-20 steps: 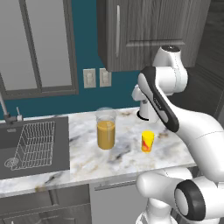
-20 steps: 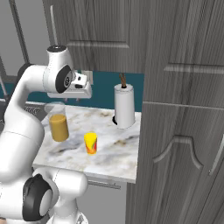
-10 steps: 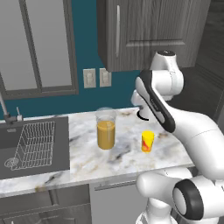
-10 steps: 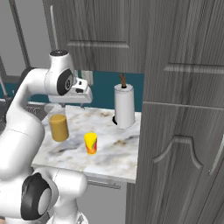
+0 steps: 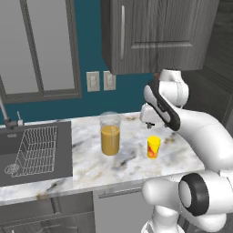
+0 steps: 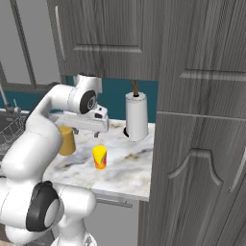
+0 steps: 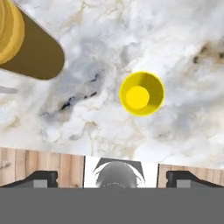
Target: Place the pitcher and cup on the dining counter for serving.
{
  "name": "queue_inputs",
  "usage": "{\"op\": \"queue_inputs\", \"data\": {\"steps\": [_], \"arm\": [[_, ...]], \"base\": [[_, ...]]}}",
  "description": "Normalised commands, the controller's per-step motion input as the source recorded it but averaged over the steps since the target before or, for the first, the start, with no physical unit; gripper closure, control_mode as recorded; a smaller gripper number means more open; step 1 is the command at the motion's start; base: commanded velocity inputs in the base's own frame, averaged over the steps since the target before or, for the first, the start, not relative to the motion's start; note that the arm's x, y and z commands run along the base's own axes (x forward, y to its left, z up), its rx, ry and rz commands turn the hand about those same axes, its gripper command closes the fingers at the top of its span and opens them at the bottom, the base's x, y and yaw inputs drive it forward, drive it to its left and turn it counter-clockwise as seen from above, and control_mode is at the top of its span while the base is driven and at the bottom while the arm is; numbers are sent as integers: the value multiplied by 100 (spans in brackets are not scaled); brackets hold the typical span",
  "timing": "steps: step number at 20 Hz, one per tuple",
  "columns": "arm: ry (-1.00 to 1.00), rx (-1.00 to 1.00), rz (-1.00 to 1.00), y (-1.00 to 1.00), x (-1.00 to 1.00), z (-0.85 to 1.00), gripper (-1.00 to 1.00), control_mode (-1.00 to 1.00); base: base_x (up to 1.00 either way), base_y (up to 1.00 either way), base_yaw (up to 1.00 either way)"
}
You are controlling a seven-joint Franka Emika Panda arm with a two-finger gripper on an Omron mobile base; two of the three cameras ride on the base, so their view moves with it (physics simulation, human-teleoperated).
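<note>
Looking from the left base view, a white robot arm bends over a marble counter (image 5: 91, 168) with a dark sink (image 5: 32, 152) set into its left end. The pitcher (image 5: 110, 135), a tall clear glass holding amber liquid, stands upright near the middle of the counter. The cup (image 5: 154, 147), a short yellow tumbler with red marks, stands upright to its right, well apart from it. The gripper (image 5: 149, 122) hangs above the counter, just behind and above the cup, touching neither.

From the right base view, the cup (image 6: 99, 157) sits in front of the hand, with the pitcher (image 6: 66, 140) partly hidden behind the arm. A white paper-towel roll (image 6: 136, 116) stands upright farther back, beside a tall grey cabinet (image 6: 202, 144).

From the hand view, looking straight down, the cup (image 7: 141, 93) appears as a yellow circle on the marble, and the pitcher (image 7: 26, 46) leans into the upper left corner. The two dark fingertips (image 7: 41, 178) sit wide apart at the bottom edge, so the gripper seems released and holds nothing.
</note>
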Motion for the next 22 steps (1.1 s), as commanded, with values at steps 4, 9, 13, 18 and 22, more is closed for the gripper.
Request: {"op": "queue_inputs", "data": {"steps": [4,9,13,18,22], "arm": [[20,-1,1,-1,14,-46,-100,-100],[10,-11,4,0,17,-38,-100,-100],[0,-5,3,0,3,-58,-100,-100],[0,0,3,0,8,-46,-100,-100],[-2,1,3,0,14,-33,-100,-100]], "base": [[0,0,0],[0,0,0],[0,0,0],[0,0,0],[0,0,0]]}}
